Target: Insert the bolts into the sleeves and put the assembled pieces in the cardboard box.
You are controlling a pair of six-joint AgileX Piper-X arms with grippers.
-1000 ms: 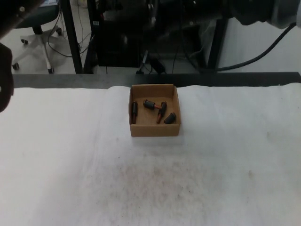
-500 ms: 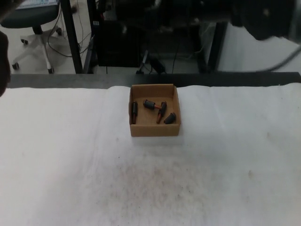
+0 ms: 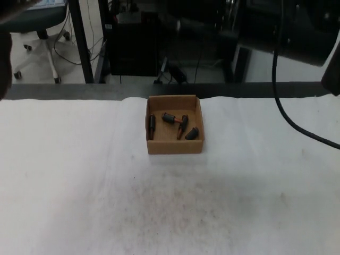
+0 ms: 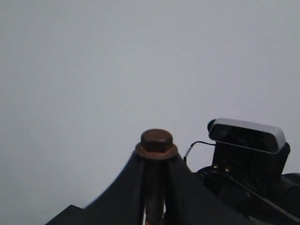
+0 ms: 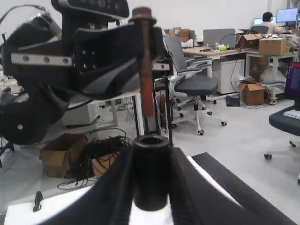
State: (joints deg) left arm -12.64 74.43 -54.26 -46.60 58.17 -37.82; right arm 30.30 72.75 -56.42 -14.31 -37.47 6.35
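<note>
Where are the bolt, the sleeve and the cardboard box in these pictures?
bolt [image 4: 156, 140], left wrist view, its hexagonal head.
sleeve [image 5: 151, 176], right wrist view, its dark side wall.
cardboard box [image 3: 175, 147], high view, its near wall.

This is an open-plan office used as a robotics lab: the work happens on a bench draped in white padded cloth [image 3: 170, 212], with black metal frame posts [image 3: 76, 40] and loose cables behind it and a dark swivel chair on a white wheeled base [image 3: 42, 37] at the far left. Beyond the bench, the right wrist view takes in a grey swivel office chair [image 5: 194, 84], long light desks [image 5: 220, 51] with computer monitors [image 5: 287, 15], brown cardboard cartons [image 5: 58, 152] standing on the pale floor and a tangle of black cables [image 5: 101, 152].
</note>
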